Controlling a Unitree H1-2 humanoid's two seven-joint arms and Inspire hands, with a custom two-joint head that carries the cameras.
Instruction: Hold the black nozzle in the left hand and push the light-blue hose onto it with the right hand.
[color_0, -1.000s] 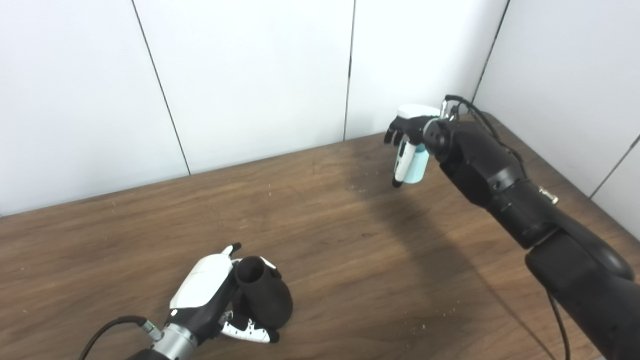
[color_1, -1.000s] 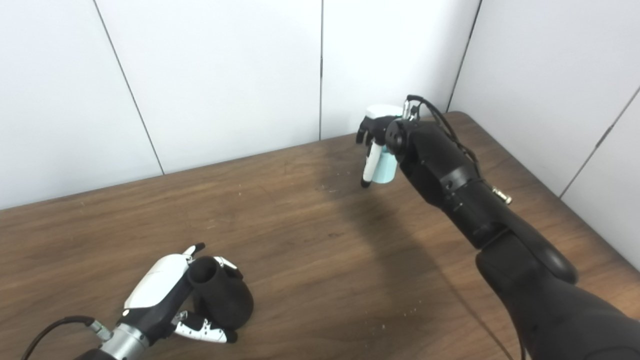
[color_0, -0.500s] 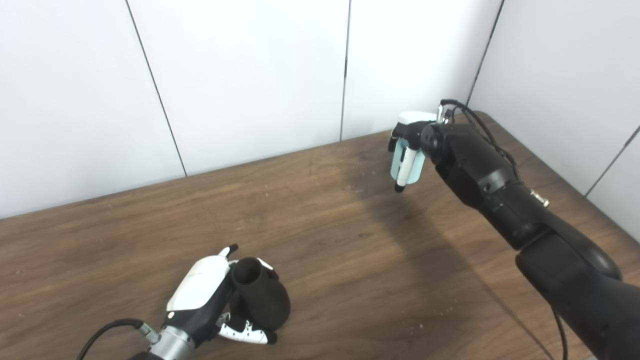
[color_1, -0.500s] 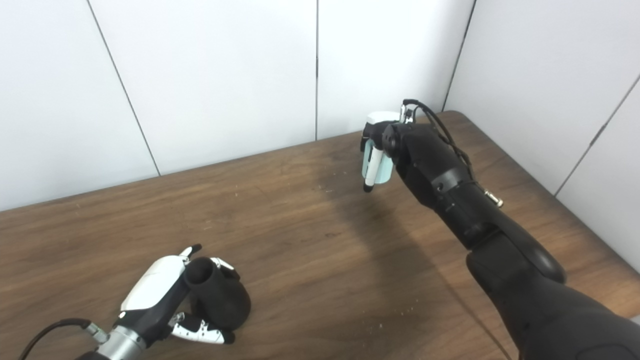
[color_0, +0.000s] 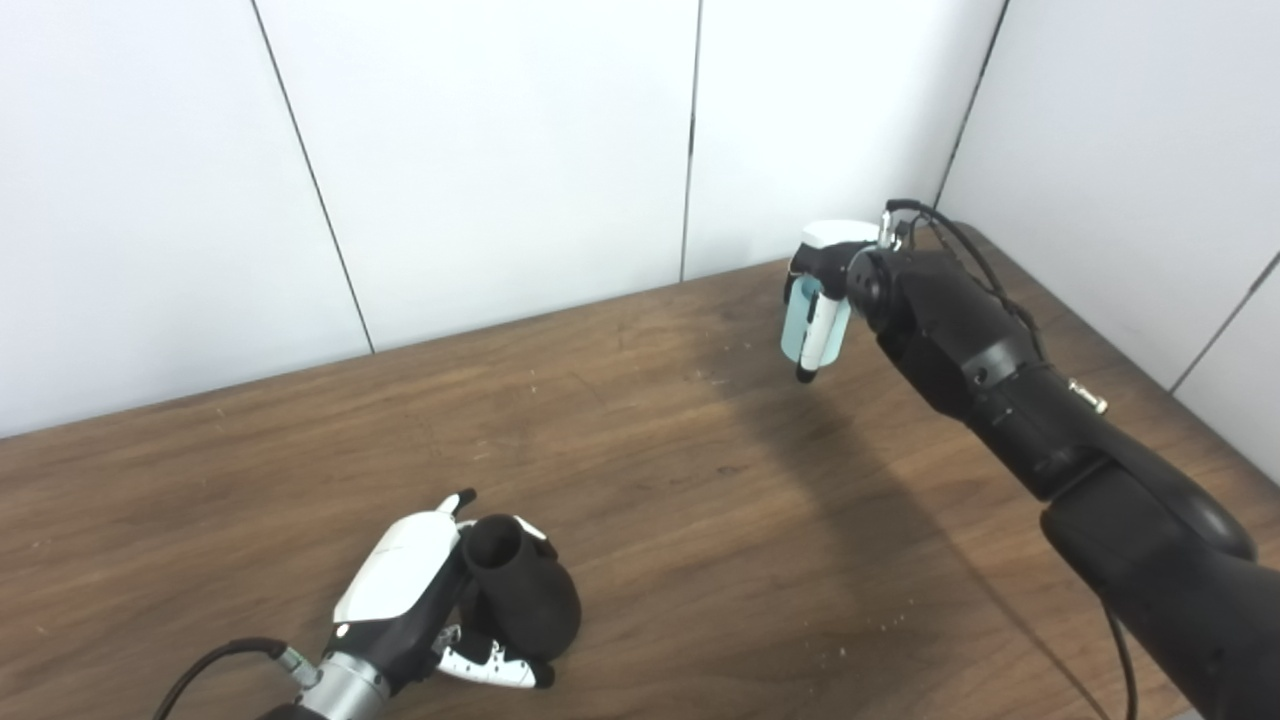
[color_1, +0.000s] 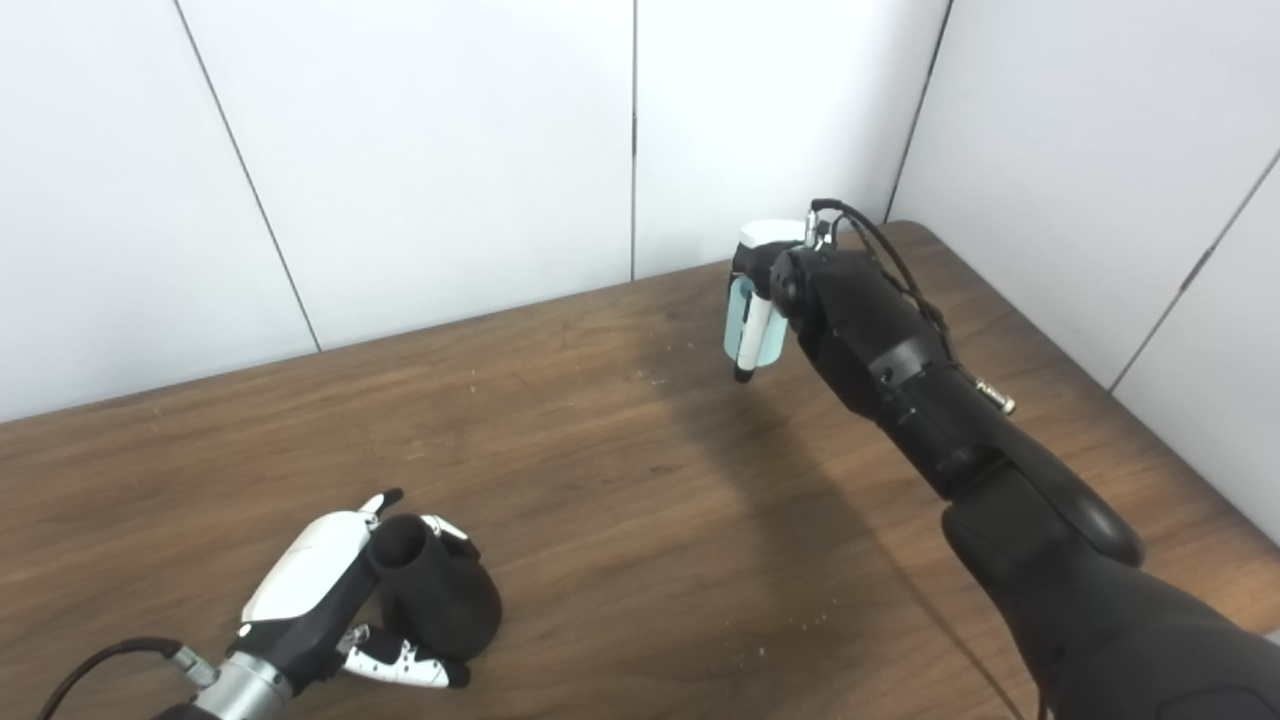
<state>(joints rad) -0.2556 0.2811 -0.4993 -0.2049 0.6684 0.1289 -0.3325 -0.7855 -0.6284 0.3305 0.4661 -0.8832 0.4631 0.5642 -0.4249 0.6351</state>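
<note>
Left robot hand (color_0: 415, 590): low at the near left of the table, fingers wrapped round the black nozzle (color_0: 522, 597); white back plate faces up, white-and-black fingertips show under the nozzle's near side.
Right robot hand (color_0: 822, 290): raised at the far right, fingers curled round the light-blue hose (color_0: 797, 322), one white finger lying down the front of it.
Table (color_0: 640, 440): dark brown wood grain, scattered pale specks; a broad shadow runs across it under the right arm.
Room: plain white wall panels with thin dark seams behind the table and along its right side, meeting in a corner just beyond the right robot hand.
Black nozzle: sits on the table in the left grasp, wide rounded base toward the near edge, open mouth tilted up and away.
Light-blue hose: short piece, roughly upright, standing on the table, well apart from the nozzle.
Change vs 1.0 s ago: right fingers were spread, with the hose showing behind one finger; they are now closed round it. Whole picture has shifted a little, so the head camera moved.
Change vs 0.5 s ago: little difference; left robot hand and nozzle unchanged.
Right arm pose: black forearm reaches from the lower right diagonally up to the far corner, wrist bent so the fingers point down.
Left arm pose: wrist enters at the bottom edge, cable looped beside it.
</note>
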